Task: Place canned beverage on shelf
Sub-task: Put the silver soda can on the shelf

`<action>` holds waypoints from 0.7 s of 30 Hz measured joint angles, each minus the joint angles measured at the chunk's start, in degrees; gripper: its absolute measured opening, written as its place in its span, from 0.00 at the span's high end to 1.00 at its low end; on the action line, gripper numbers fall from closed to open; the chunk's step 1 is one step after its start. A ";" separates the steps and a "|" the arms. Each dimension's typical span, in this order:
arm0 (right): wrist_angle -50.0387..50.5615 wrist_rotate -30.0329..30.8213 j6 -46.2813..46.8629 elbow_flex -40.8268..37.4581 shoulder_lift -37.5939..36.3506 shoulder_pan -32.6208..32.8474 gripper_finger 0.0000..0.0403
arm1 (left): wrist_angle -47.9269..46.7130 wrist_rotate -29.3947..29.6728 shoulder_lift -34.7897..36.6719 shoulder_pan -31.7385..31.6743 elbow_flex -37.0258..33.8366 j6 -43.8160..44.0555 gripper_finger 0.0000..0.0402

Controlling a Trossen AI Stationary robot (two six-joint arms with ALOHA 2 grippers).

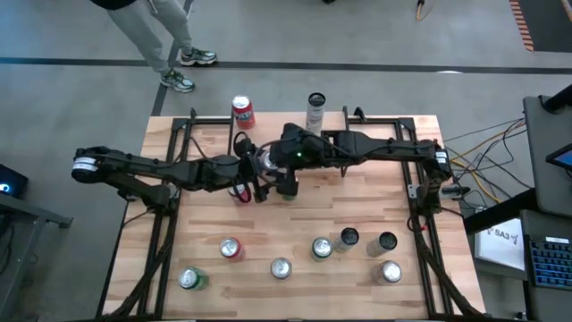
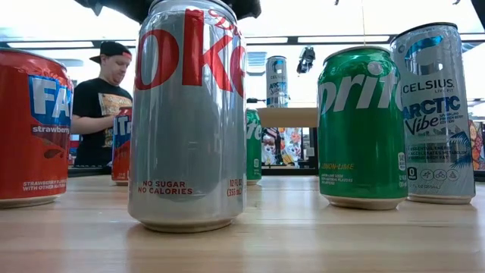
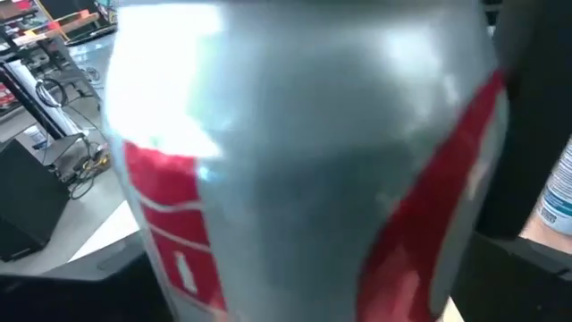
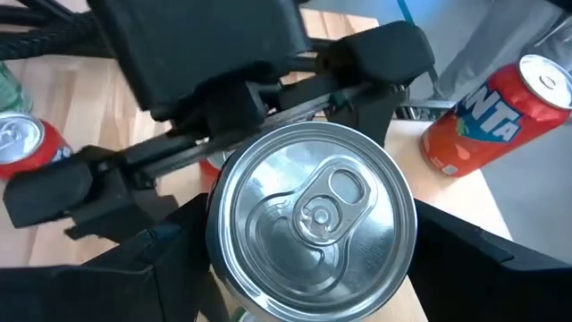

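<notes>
A silver and red cola can (image 4: 313,219) hangs upright over the middle of the table, its top towards the right wrist camera. My right gripper (image 4: 313,277) comes from the table's right and is shut on it. My left gripper (image 1: 254,172) reaches in from the table's left. Its fingers stand wide apart on either side of the same can (image 3: 295,170). The shelf (image 2: 288,117) shows far back in the low view, with a tall can (image 2: 276,80) standing on it. My right gripper pinches the can's side wall (image 4: 217,279) just under the rim between its two fingers (image 4: 152,277), one on each side. The fingers slant down from the table's right. The can is upright and lifted clear of the table. My left gripper: whether its fingers touch the can, I cannot tell.
Several cans stand in a row along the near edge, among them a silver cola can (image 2: 189,114), a green can (image 2: 362,125) and a red can (image 2: 34,129). An orange can (image 4: 496,116) stands at the far edge. A person (image 2: 106,98) stands beyond the table.
</notes>
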State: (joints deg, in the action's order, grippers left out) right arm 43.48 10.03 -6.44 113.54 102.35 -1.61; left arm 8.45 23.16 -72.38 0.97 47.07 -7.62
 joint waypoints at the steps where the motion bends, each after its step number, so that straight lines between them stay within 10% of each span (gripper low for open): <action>1: -0.20 0.04 0.00 0.00 0.00 0.16 0.28 | 0.02 0.28 0.00 0.00 0.00 0.00 0.07; 8: -0.18 0.07 0.06 0.00 0.02 0.27 0.27 | 0.96 0.79 0.02 0.11 0.00 -0.04 0.32; 21: 0.56 0.08 -2.26 0.35 -1.06 0.62 0.12 | 5.14 1.88 0.04 1.17 -0.92 0.13 0.32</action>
State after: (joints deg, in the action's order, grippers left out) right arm 44.04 10.11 -8.70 113.89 101.29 -0.99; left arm 13.59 25.04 -72.34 2.14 46.15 -7.48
